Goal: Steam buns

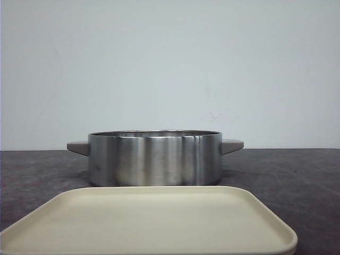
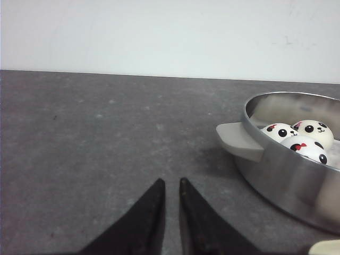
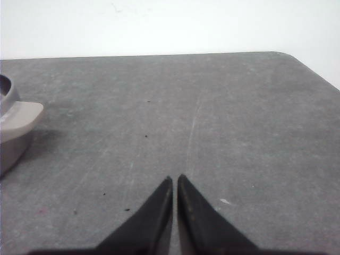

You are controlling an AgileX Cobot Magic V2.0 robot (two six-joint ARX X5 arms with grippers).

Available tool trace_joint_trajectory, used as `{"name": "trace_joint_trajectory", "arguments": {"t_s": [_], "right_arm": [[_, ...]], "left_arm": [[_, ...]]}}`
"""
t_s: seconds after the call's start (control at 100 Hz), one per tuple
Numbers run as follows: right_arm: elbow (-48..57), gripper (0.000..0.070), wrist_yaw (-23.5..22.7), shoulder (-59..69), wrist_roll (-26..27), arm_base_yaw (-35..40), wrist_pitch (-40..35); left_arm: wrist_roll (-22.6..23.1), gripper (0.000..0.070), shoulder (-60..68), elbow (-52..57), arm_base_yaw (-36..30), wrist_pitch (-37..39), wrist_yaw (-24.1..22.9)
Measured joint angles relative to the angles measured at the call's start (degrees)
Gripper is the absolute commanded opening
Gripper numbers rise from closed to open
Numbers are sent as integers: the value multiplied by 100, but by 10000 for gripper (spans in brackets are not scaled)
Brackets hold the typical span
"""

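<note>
A steel pot (image 1: 154, 158) with grey handles stands mid-table. In the left wrist view three white panda-faced buns (image 2: 313, 133) lie inside the pot (image 2: 287, 175); a fourth is not visible. My left gripper (image 2: 171, 183) is shut and empty over bare table, apart from the pot's handle (image 2: 240, 140). My right gripper (image 3: 175, 179) is shut and empty over bare table, well clear of the pot's other handle (image 3: 18, 118). Neither gripper shows in the front view.
A cream rectangular tray (image 1: 149, 223) lies in front of the pot, nearest the camera; its corner shows in the left wrist view (image 2: 325, 247). The dark grey tabletop (image 3: 212, 106) ends at a rounded far corner. A white wall stands behind.
</note>
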Motion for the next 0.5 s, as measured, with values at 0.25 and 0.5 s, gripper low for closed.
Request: {"name": "trace_joint_trajectory", "arguments": {"t_s": [0.25,0.5], "right_arm": [[0,7,2,0,0,0,0],[0,7,2,0,0,0,0]], "left_arm": [[39,0,7,0,330,-341,-11],[105,0,7,0,326,-341,0]]}}
